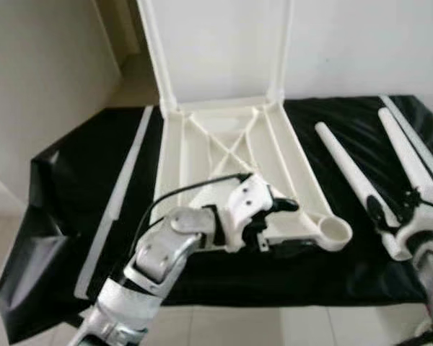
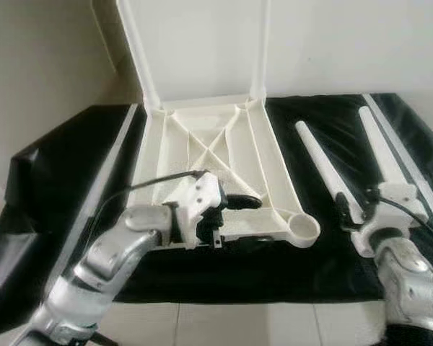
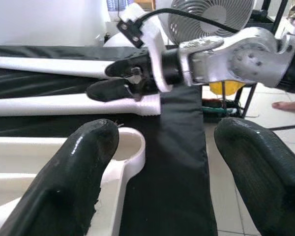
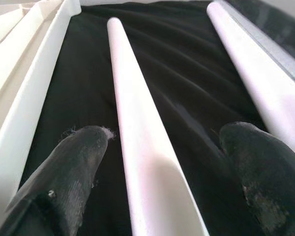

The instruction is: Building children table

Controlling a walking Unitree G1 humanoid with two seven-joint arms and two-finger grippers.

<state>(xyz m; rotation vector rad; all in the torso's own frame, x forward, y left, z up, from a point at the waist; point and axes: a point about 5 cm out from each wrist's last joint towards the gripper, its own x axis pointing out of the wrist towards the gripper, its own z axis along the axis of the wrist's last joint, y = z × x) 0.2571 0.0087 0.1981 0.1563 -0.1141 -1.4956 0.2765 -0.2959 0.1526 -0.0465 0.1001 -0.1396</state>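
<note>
While our right hand [image 2: 361, 209] straddles the thick end of one white tapered plastic leg [image 2: 323, 173], fingers spread either side and not yet pinching it, our left hand [image 1: 274, 223] hovers, also spread, over the near edge of the white ribbed plastic tabletop [image 1: 234, 155] lying underside-up on the black-draped bench [image 1: 79, 180]. We judge the risks as these: the smooth round leg may roll or slide away as the fingers close, nudging the second white leg [image 2: 386, 155] just beside it, and a skewed grip would jam it against the round corner socket [image 2: 303, 229].
</note>
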